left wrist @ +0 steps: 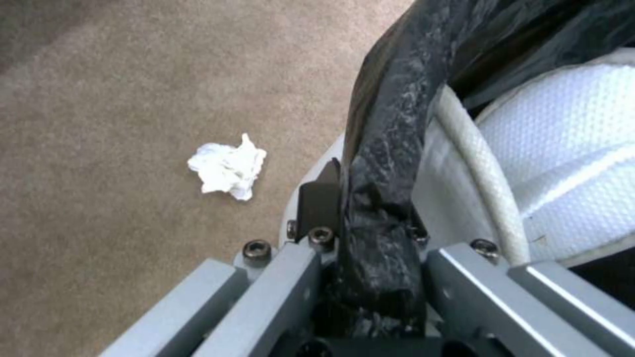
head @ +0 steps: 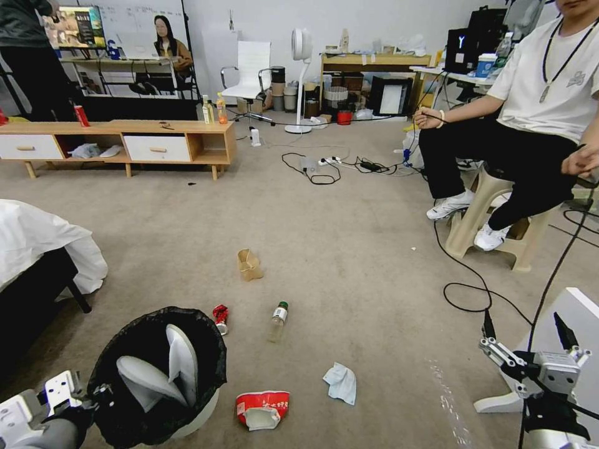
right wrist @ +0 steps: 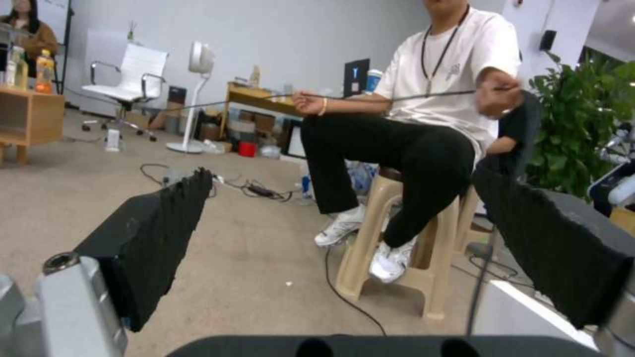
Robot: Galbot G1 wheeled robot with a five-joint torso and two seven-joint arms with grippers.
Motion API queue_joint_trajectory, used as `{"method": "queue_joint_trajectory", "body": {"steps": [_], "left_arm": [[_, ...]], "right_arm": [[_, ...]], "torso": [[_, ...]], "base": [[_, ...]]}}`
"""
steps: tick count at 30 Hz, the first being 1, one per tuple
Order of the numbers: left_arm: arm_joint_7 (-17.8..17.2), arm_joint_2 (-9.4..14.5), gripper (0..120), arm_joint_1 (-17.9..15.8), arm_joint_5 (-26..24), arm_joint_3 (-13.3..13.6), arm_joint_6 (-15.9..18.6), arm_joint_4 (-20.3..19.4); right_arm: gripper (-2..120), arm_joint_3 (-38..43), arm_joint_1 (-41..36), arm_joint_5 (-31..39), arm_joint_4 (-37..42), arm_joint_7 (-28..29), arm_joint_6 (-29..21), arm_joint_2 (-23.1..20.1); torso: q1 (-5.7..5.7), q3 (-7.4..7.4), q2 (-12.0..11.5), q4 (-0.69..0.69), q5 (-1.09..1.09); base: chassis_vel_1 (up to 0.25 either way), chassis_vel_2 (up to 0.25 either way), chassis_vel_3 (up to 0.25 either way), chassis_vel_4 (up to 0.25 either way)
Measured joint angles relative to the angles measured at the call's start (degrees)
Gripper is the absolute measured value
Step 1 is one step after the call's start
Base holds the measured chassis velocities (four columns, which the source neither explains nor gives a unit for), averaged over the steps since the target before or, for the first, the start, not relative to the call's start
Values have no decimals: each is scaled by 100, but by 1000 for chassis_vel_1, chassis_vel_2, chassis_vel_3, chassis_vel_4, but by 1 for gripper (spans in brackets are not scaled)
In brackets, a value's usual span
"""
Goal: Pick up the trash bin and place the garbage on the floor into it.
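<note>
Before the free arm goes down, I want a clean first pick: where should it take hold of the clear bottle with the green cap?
Probably the clear bottle's mid-body, from above, right gripper open across its width: it lies flat on the floor, cap pointing away, nothing touching it.

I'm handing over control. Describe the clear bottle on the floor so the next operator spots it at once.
Start at the trash bin held by the left gripper and look just past the crushed red can. The clear bottle lies there on its side on the carpet, the one piece with a green cap.
</note>
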Motion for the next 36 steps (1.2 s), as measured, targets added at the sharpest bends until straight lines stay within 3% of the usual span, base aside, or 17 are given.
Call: {"method": "queue_joint_trajectory", "body": {"steps": [12,26,30,36], "left_arm": [[32,-11,2,-1,57,17,0,-1],[100,-123,2,24,195,67,0,-35],[105,-167,2,48,260,71,0,-50],[127,-315,2,53,410,94,0,-51]], "right_arm": [[100,-253,-130,-14,116,-247,-134,-155],[100,-665,-3,701,80,-506,-508,-860],[100,-884,241,1094,-20,-456,-763,-1106],[100,-1381,581,1634,-213,122,-1522,-1375]], "torso": [[0,0,0,0,0],[0,0,0,0,0],[0,1,0,1,0],[0,1,0,0,1]], "base": [[0,0,0,0],[0,0,0,0],[0,0,0,0],[0,0,0,0]]}}
